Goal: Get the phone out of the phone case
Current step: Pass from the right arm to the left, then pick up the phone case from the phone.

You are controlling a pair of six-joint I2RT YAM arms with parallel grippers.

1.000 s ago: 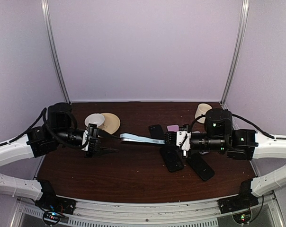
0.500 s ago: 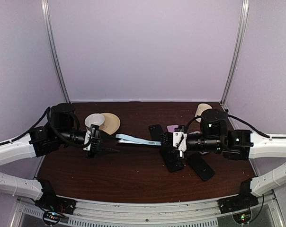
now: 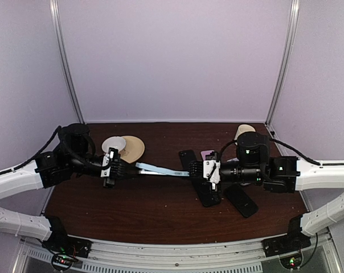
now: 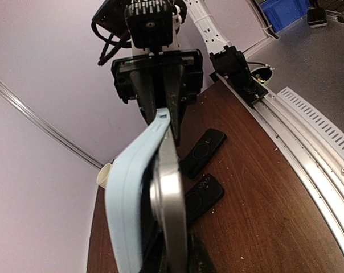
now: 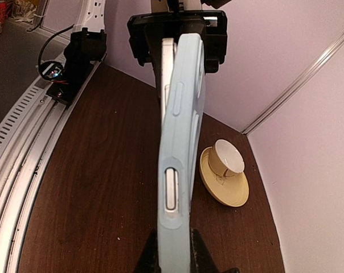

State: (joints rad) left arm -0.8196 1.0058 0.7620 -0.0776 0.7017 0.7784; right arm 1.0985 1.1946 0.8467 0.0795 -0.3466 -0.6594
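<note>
A phone in a light blue case hangs level above the table between my two grippers. My left gripper is shut on its left end and my right gripper is shut on its right end. In the left wrist view the blue case bows away from the phone's silver edge near my left gripper. In the right wrist view the case stands edge-on with its side button showing. My right gripper clamps its near end, and the phone's silver edge shows at the far end.
A white cup on a yellow saucer stands at the back left. Another cup stands at the back right. Three black cases and a pink item lie under the right arm.
The right arm has shifted slightly left with the phone held between the two arms. The right gripper has come further over the black cases, and the left gripper has stayed where it was.
</note>
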